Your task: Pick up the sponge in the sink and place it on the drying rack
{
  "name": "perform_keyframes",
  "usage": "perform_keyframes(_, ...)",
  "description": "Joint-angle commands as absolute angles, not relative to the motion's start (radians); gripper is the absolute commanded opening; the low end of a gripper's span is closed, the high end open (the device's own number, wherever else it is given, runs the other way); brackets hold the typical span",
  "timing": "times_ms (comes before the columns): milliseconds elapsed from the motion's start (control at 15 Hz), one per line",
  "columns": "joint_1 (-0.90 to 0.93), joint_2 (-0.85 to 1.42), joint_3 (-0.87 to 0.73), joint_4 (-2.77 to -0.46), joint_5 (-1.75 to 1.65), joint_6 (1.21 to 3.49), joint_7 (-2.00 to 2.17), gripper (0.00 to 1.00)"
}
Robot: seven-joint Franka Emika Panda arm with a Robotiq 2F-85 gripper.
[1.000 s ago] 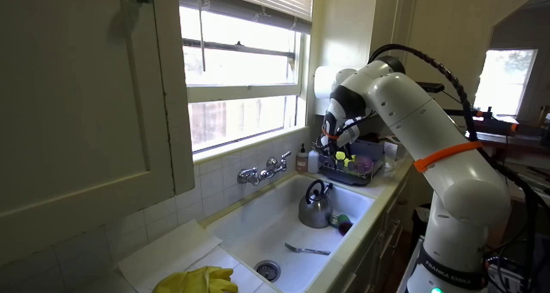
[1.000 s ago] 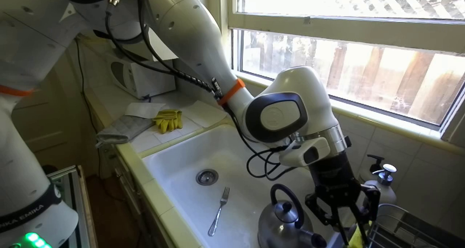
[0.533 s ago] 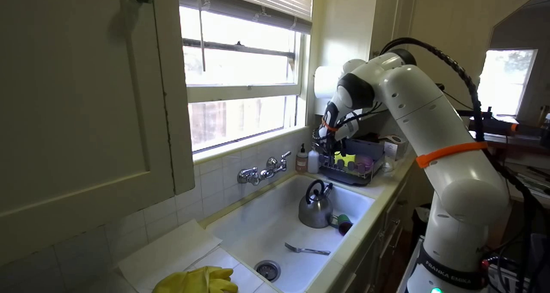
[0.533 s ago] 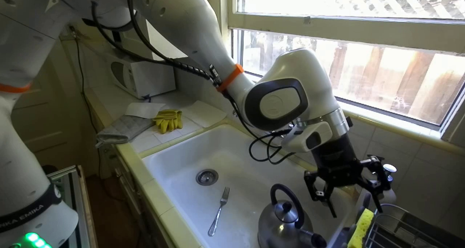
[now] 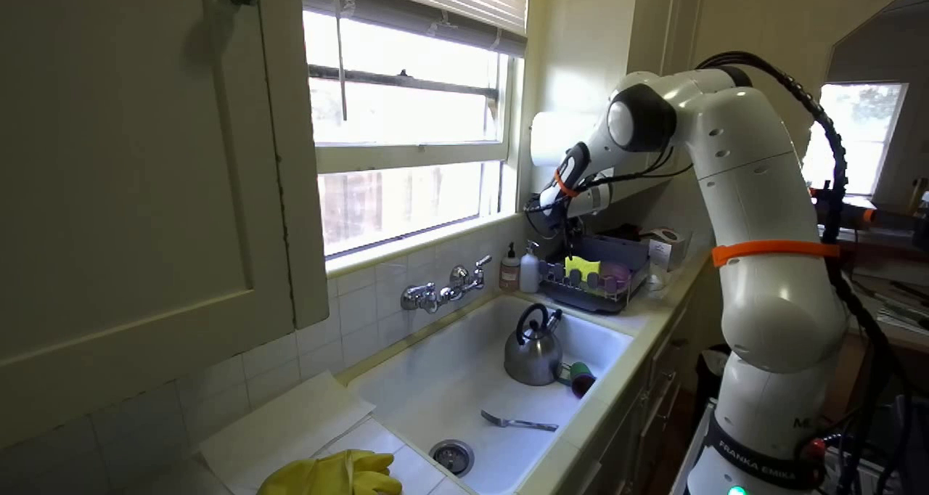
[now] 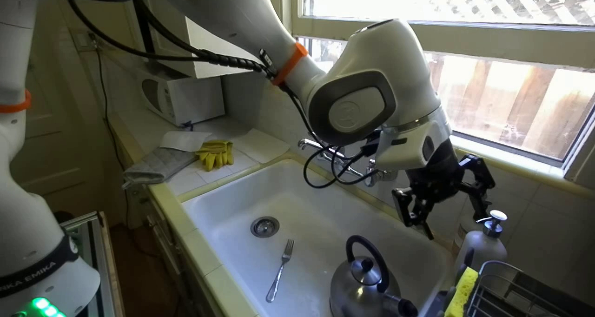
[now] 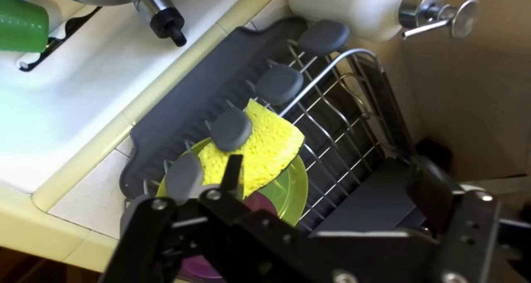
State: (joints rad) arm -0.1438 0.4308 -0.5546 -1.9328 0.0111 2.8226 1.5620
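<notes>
Yellow sponge is already in the dish drying rack, tilted by the grey prong caps. Gripper hangs apart from it, 2 fingers spread, nothing between them. Should be light, squishy, basically unbreakable, maybe slick if wet. To grab it, I'd pinch the free edge across its thickness.

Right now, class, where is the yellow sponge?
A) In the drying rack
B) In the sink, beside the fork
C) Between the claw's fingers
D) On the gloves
A, since the wrist view shows the sponge resting in the rack, and in an exterior view the claw is open and apart from it.
</notes>
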Motion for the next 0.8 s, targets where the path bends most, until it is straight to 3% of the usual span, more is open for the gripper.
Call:
perform_keyframes(0, -0.262, 0.352, -0.438, -1.964, 0.028, 2.779, 1.299, 1.00)
perform_keyframes(600, -0.458, 0.286, -0.277, -1.982, 0.076, 2.717, 0.659, 1.00)
perform_keyframes(733, -0.435, 0.282, -0.302, -1.991, 0.116, 2.710, 0.511, 1.00)
